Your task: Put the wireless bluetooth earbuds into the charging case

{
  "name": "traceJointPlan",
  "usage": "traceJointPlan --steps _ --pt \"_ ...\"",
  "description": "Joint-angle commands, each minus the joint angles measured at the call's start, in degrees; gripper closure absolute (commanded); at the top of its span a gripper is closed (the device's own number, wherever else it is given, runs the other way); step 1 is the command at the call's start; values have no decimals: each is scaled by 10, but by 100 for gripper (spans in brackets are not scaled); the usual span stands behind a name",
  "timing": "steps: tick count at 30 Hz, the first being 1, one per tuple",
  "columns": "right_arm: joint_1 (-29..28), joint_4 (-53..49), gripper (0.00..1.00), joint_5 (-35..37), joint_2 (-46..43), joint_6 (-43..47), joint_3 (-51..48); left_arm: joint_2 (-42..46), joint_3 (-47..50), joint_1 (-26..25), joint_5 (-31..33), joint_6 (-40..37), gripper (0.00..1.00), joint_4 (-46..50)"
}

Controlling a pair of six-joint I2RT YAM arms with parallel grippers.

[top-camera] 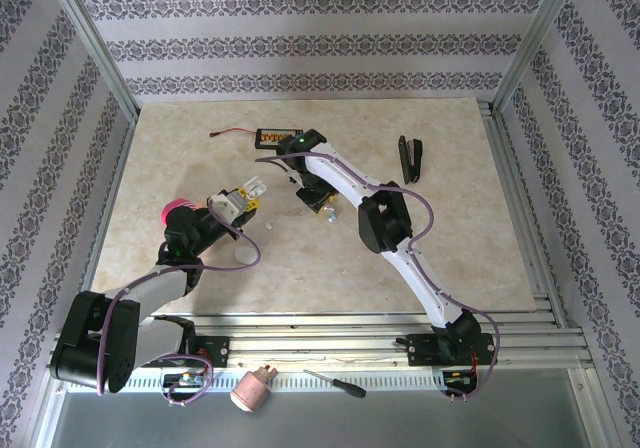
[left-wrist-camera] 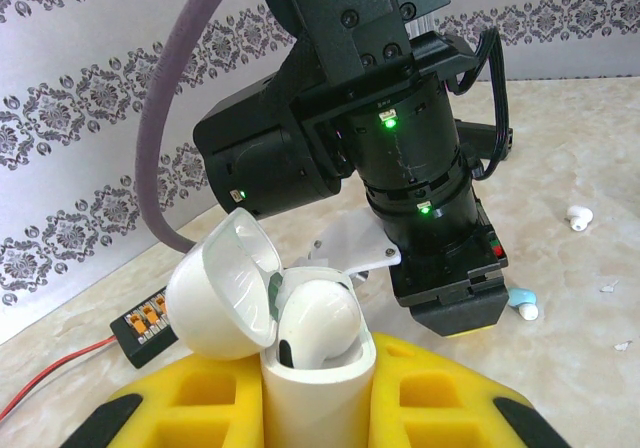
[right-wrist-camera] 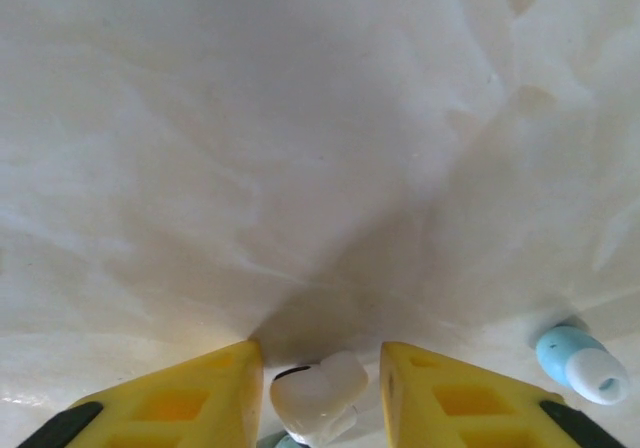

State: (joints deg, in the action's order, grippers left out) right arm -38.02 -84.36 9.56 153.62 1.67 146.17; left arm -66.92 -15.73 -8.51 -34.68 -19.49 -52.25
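Yellow left fingers (left-wrist-camera: 480, 393) are clenched on a white charging case (left-wrist-camera: 315, 403) at the bottom centre of the left wrist view, with its base cut off by the frame edge. The lid (left-wrist-camera: 215, 293) hangs open to the left. We see a seated earbud (left-wrist-camera: 320, 313) bulging from the mouth, though the rim hides how deep it sits. Behind it the black right arm (left-wrist-camera: 400, 158) blocks the middle of the frame. Right of centre a blue earbud (left-wrist-camera: 522, 303) peeps out beside that arm's yellow tip, half covered. A loose white earbud (left-wrist-camera: 578, 216) lies farther up on the desk (left-wrist-camera: 580, 368).

In the right wrist view the right fingers (right-wrist-camera: 180, 403) stand on either side of a white earbud (right-wrist-camera: 320, 398) at the bottom centre. Its lower part is cut off, so we cannot tell whether they press it. The blue earbud lies apart at the lower right.

From above, the case is a small white block left of centre, its contents too small to make out.
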Motion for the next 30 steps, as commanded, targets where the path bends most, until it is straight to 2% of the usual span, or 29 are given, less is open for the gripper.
traceJointPlan --steps 1,10,16,30 --pt "13 -20 67 19 -6 -6 -28 4 0 5 -15 4 100 -21" --pt "18 -4 69 -2 -19 -13 -55 5 -1 6 -17 8 100 -22" --pt "20 48 69 -30 -73 -15 -98 -1 -3 5 -18 9 100 -24" --pt "38 286 67 -149 -276 -33 -330 -37 -20 6 -47 29 100 -52"
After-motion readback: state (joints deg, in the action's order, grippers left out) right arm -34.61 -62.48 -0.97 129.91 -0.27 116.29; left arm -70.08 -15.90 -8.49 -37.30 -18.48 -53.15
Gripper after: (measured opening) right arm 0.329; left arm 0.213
